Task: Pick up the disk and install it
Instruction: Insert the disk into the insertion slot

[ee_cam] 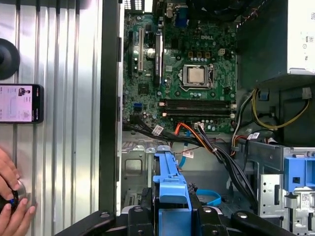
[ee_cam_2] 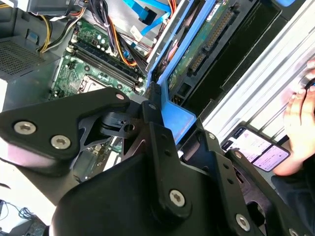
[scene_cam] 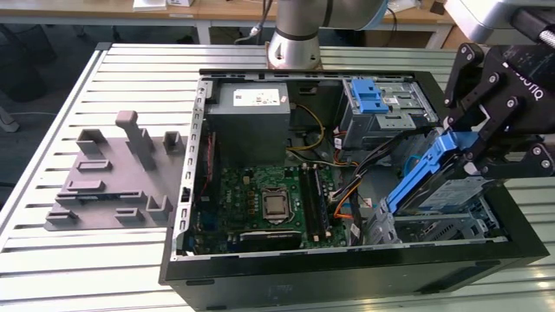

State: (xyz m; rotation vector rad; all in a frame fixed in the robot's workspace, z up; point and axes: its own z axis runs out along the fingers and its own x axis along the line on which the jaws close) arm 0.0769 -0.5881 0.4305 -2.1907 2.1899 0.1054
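Gripper [scene_cam: 471, 158] clamping disk [scene_cam: 422, 177], tilted above open bay [scene_cam: 438, 229]

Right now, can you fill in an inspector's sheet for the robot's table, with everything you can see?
Surface: ribbed metal table, carrying an open computer case with its motherboard showing.
Job's things: the disk, blue-railed, tilted over the drive bay at the case's corner on the exterior view's right, not yet seated.
Clutter: grey fixture plate beside the case; a phone on the table.
Grippers: robot hand shut on the disk.
Cables: orange, yellow and black cables loose inside the case near the bay.
Surroundings: a person's hand at the table by the phone; desks behind.
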